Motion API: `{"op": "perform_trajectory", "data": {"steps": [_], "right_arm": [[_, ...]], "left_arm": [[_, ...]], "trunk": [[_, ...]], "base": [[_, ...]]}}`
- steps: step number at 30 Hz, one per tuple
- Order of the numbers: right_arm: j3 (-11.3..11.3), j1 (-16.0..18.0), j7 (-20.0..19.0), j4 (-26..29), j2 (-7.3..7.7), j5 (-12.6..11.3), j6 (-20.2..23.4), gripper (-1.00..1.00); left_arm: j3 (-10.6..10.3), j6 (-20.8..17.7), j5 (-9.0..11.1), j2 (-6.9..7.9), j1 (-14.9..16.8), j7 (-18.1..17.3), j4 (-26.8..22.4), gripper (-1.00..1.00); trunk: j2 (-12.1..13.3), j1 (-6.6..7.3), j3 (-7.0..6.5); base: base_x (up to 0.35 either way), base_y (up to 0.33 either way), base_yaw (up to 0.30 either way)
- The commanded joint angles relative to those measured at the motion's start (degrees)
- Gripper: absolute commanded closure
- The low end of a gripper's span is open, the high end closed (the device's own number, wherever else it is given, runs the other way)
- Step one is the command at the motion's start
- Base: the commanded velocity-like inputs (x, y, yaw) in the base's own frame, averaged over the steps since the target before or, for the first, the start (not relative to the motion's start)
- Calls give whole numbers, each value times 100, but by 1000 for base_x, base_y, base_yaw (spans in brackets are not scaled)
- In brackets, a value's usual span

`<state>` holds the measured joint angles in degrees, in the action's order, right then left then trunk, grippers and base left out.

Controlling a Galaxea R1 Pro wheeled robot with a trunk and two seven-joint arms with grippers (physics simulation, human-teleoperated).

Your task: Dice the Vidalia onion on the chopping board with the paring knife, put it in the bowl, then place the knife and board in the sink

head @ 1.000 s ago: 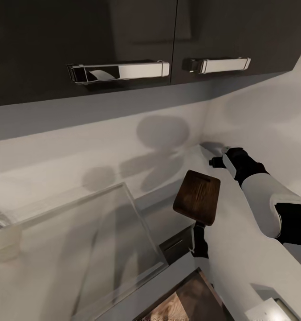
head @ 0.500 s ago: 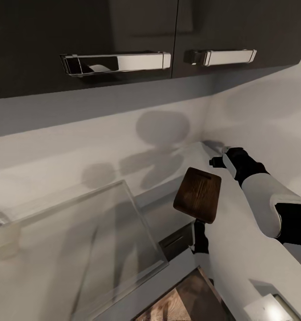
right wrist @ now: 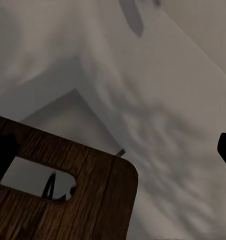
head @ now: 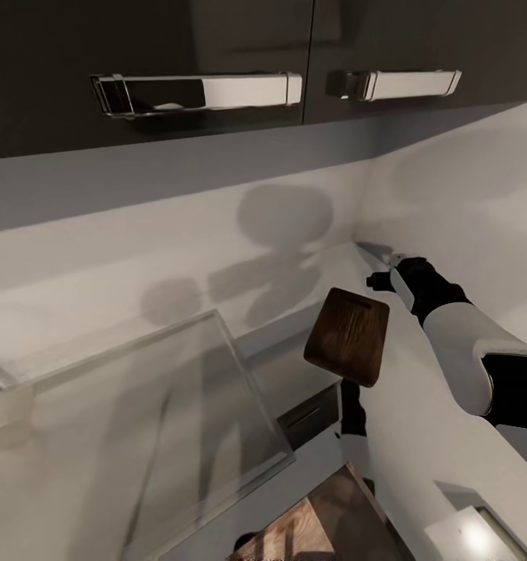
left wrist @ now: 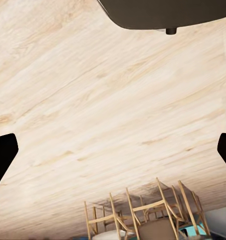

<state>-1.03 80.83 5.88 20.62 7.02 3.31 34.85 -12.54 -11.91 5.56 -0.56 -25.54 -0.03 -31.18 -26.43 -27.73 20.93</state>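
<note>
Dark cupboards (head: pixel 178 47) with chrome handles (head: pixel 201 92) hang over a pale wall (head: pixel 139 234), with the grey countertop (head: pixel 427 436) below. The chopping board (head: pixel 347 336) lies flat on the countertop near the wall corner. The right gripper (right wrist: pixel 113 150) has its jaws spread, one finger (right wrist: pixel 1 155) at the board's handle slot; whether it pinches the board cannot be told. The left gripper (left wrist: pixel 113 150) is spread wide over pale wooden floor (left wrist: pixel 92 100), holding nothing.

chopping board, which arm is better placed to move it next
Right, probably: the right gripper is next to the chopping board, seen close in its wrist view, while the left wrist view faces floor and chairs.
</note>
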Motion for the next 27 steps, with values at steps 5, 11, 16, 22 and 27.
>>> {"op": "perform_trajectory", "data": {"steps": [5, 11, 16, 22, 27], "right_arm": [[-11, 3, -1, 11, 1, 38, -111, -100], [-11, 3, -6, 27, 1, 37, -134, -100], [-11, 3, -7, 29, 5, 38, -144, -100], [-11, 3, 0, 18, 30, 38, -259, -100], [-11, 3, 1, 4, 42, 39, -328, -100]], "left_arm": [[-11, -40, 58, 3, -4, 3, -20, -100], [-13, -40, 58, 3, -4, 7, -20, -100], [-11, -40, 56, 3, -4, 11, -20, -100], [-12, -40, 58, 3, -4, 11, -20, -100], [-11, -40, 59, 3, -4, 12, -20, -100]], "trunk": [[-10, -3, 55], [-10, -3, 111], [-10, -3, 158], [-10, -3, 214], [-10, -3, 261]], "base": [[0, 0, 0], [0, 0, 0], [0, 0, 0], [0, 0, 0], [0, 0, 0]]}}
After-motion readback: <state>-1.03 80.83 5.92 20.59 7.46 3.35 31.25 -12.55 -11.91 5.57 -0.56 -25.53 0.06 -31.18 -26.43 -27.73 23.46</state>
